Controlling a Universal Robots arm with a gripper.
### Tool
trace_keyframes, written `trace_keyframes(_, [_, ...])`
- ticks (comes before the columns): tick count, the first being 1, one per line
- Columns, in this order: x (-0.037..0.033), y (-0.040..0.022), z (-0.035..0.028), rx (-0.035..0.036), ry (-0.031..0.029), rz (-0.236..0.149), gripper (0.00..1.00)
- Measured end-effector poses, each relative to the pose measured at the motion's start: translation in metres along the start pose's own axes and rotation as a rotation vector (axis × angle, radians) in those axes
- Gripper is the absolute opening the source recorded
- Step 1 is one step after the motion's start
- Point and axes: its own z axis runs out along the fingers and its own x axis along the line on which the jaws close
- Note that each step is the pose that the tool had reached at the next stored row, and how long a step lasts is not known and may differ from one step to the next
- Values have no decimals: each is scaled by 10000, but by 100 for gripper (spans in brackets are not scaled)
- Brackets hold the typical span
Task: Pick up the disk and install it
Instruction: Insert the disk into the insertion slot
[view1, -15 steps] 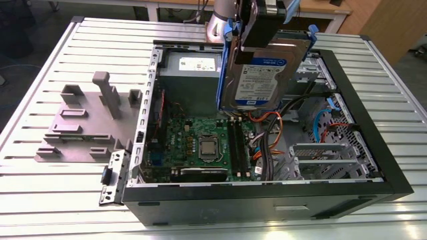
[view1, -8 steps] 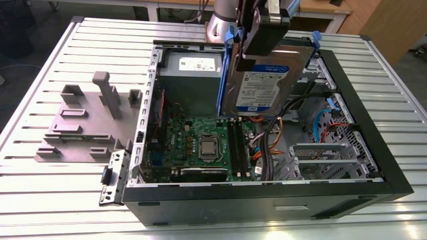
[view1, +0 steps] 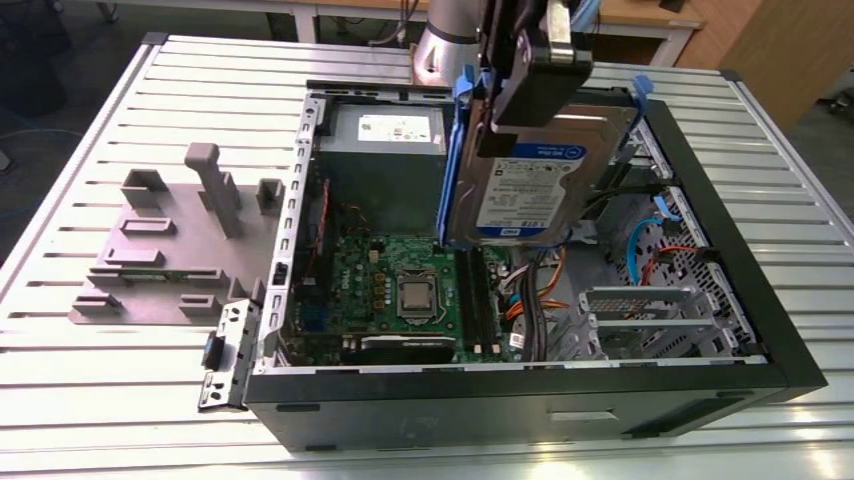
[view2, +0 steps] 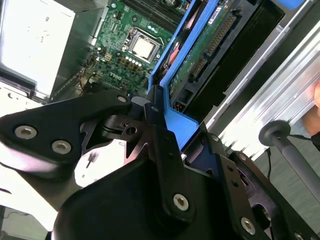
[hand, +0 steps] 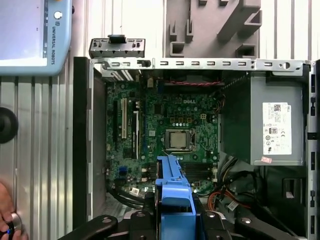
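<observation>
Carrying is the step in hand: the gripper (view1: 523, 100) is clamped on the disk (view1: 534, 190) by its blue rail (view2: 172, 122), which sits pinched between the fingers in both wrist views. The disk hangs on edge, label towards the exterior view, clear above the open case (view1: 534, 385), over where the motherboard (view1: 400, 290) meets the cables (view1: 534, 295). It appears to touch nothing inside. Pick-up looks done; installation is not, since the disk sits in no bay. By my reading, seating it calls for turning it to match the metal bay (view1: 641, 310) at the exterior view's right, with a straight, gentle entry that keeps the rail square and misses the cables.
</observation>
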Motion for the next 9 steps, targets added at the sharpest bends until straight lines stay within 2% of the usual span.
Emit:
trace_keyframes(5, [17,-72,12,-1,47,1,36])
trace_keyframes(9, [21,-148,22,1,48,0,36])
